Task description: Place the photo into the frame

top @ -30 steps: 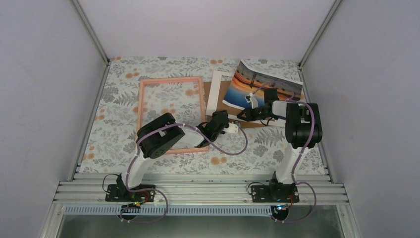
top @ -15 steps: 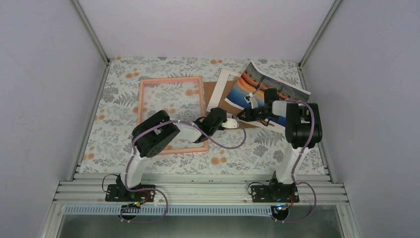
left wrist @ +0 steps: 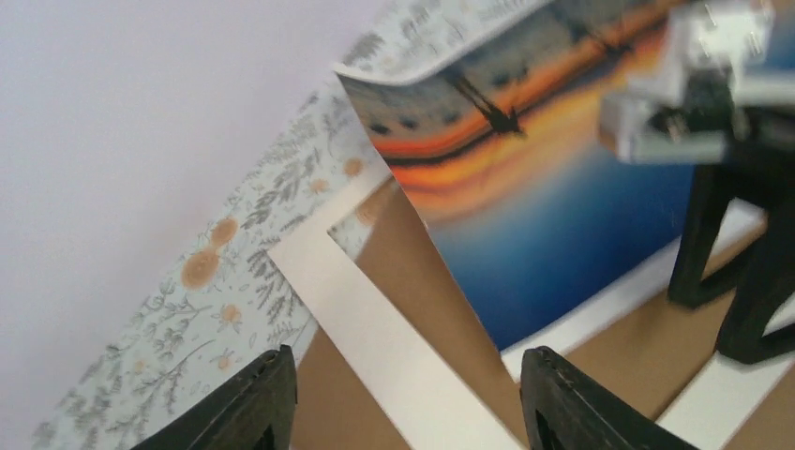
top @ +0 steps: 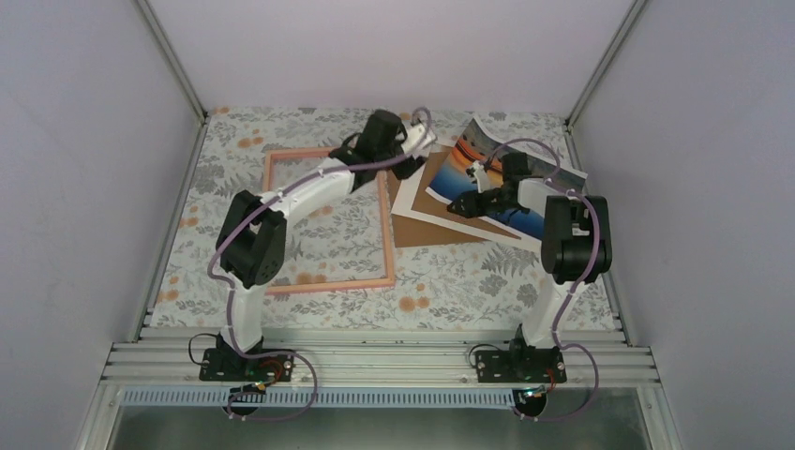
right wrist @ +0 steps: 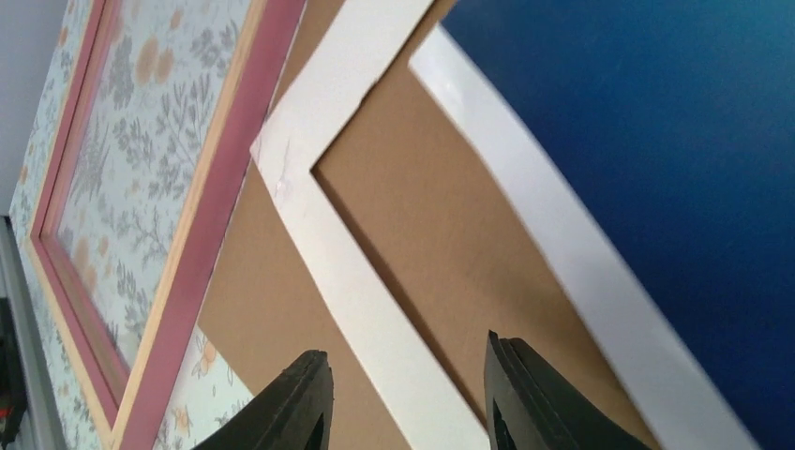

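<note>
Sunset colours catch the eye at the back right of the table, where the photo [top: 448, 173] lies face up and skewed on a white mat [left wrist: 356, 309] and a brown board [top: 436, 232]. It is well outside the frame [top: 387, 234]. The frame lies flat to the left on the flowered cloth [top: 469, 281], and the pattern shows through its middle. The photo's far corner curls up. The board's left edge meets the frame's right rail, though from where I stand I cannot tell which lies over which. The left arm stretches across the frame to the far side. The left gripper [top: 422, 142] hovers over the mat's far left corner, its fingers [left wrist: 265, 398] spread wide and holding nothing, with only the mat strip and bare board below them. The right gripper [top: 457, 204] points down at the photo's near left part, its fingers parted less widely and also empty. Its own camera shows mat and board between them, with the photo's white border just beside the right one. From the left wrist, its black tips stand by the photo's near edge. I cannot tell whether they touch the board.
</note>
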Action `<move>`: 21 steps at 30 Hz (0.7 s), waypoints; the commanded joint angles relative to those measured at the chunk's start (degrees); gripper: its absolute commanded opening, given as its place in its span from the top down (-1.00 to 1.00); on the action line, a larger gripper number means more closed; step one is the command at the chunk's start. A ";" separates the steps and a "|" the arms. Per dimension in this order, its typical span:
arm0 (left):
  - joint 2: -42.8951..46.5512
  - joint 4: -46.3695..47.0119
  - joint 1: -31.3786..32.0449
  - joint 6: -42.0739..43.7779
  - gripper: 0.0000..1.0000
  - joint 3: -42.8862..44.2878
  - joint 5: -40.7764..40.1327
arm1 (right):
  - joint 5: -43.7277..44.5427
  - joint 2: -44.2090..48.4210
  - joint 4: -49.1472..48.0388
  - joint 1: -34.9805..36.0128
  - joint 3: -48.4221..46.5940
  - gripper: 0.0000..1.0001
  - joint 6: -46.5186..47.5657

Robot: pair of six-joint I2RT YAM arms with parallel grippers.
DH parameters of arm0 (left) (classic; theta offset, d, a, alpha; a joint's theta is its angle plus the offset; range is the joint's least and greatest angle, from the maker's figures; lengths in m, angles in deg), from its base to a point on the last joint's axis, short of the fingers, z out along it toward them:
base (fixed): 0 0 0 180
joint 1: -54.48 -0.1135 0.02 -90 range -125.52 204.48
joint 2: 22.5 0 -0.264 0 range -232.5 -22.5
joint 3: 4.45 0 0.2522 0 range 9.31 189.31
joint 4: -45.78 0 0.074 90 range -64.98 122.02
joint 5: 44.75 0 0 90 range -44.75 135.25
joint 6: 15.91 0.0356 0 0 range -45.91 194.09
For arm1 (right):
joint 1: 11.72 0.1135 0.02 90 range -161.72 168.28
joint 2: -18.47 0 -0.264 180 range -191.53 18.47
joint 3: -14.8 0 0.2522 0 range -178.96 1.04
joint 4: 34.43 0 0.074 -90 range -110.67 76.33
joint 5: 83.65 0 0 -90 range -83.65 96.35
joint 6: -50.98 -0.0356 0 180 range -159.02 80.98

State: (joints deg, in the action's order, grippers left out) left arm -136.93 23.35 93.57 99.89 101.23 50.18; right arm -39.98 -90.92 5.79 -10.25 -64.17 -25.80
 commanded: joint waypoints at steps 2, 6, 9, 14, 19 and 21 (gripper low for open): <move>-7.90 -14.53 -3.92 -20.24 -0.36 11.20 17.74 | 1.26 1.24 -3.10 0.75 -2.90 0.17 -4.59; -11.75 -13.78 -6.02 -27.61 -0.53 14.42 23.63 | 2.23 0.48 -3.96 2.15 -3.83 0.14 -5.46; -14.91 -14.16 -6.33 -31.23 -0.54 16.97 23.85 | 2.31 -0.81 -4.13 3.16 -4.40 0.10 -5.41; -18.80 -13.67 -7.63 -38.12 -0.54 18.23 22.53 | 1.45 -2.84 -4.25 5.12 -4.76 0.00 -5.05; -19.67 -12.38 -8.62 -40.68 -0.54 16.20 20.88 | 1.89 -4.51 -4.75 7.85 -4.92 -0.11 -4.61; -19.89 -12.85 -8.91 -41.04 -0.54 15.68 20.32 | 2.06 -5.11 -4.59 8.56 -4.90 -0.15 -4.41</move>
State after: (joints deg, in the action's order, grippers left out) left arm -157.15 10.02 85.72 62.52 116.96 71.12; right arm -37.88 -94.48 1.99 -3.43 -67.93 -30.50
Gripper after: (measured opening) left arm 0.769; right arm 0.564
